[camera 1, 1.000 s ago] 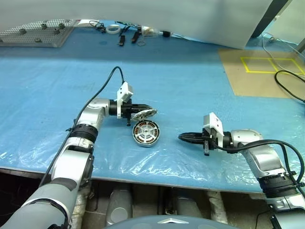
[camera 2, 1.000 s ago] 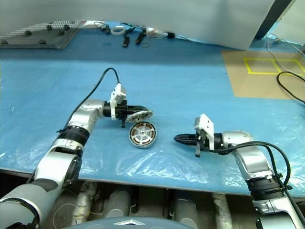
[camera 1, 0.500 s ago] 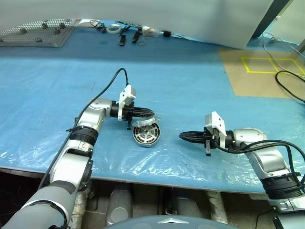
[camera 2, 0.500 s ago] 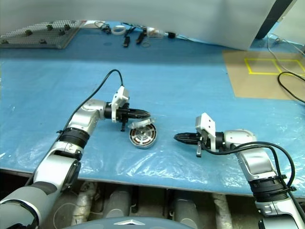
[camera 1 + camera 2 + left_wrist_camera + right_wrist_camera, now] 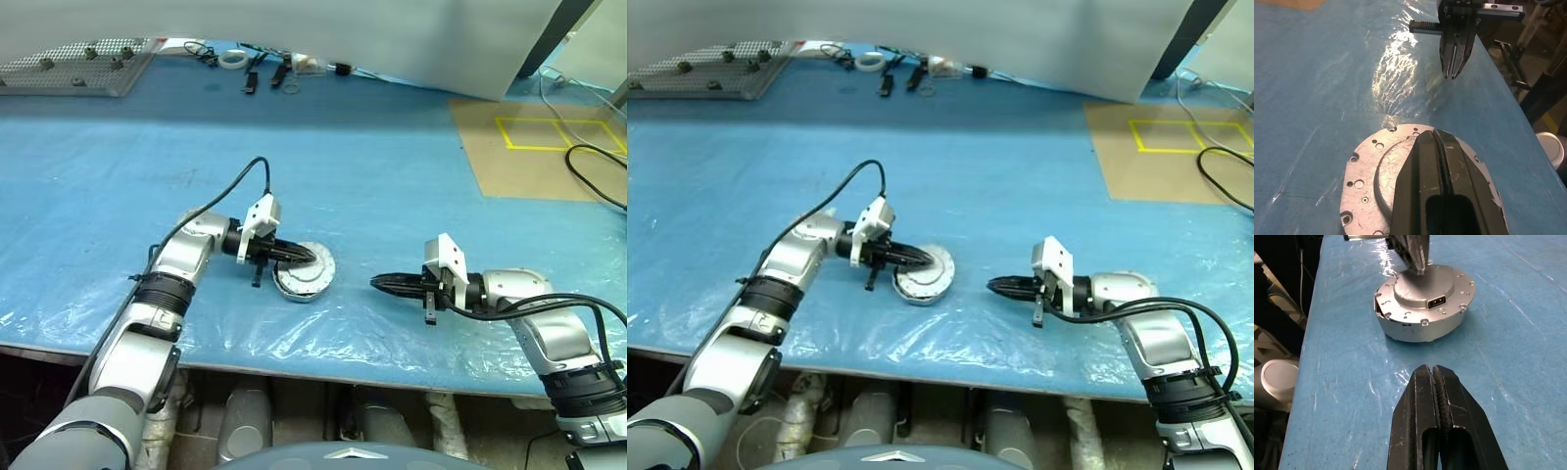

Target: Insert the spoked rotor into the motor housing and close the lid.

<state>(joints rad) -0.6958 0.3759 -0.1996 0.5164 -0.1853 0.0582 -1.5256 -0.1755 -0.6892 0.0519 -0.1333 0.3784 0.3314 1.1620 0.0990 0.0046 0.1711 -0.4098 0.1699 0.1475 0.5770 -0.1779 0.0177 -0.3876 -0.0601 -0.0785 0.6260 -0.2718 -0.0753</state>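
The lid (image 5: 315, 270) lies on the motor housing (image 5: 297, 290), plain grey face up, at the table's front middle. In the right wrist view a thin dark gap shows under the lid (image 5: 1442, 286) at one side of the housing (image 5: 1415, 327). My left gripper (image 5: 312, 259) is shut, and its fingertips rest on top of the lid (image 5: 1371, 171). My right gripper (image 5: 377, 283) is shut and empty. It points at the housing from the right, a short way off. The spoked rotor is hidden.
A perforated grey plate (image 5: 73, 64) lies at the back left, with small parts and cables (image 5: 265, 69) along the back edge. A brown board with yellow tape (image 5: 534, 147) and a black cable (image 5: 598, 176) are at the right. The table's front edge is close.
The left gripper came down and toward me with the lid. The lid went from tilted above the open housing to lying flat on it. The right gripper stayed put.
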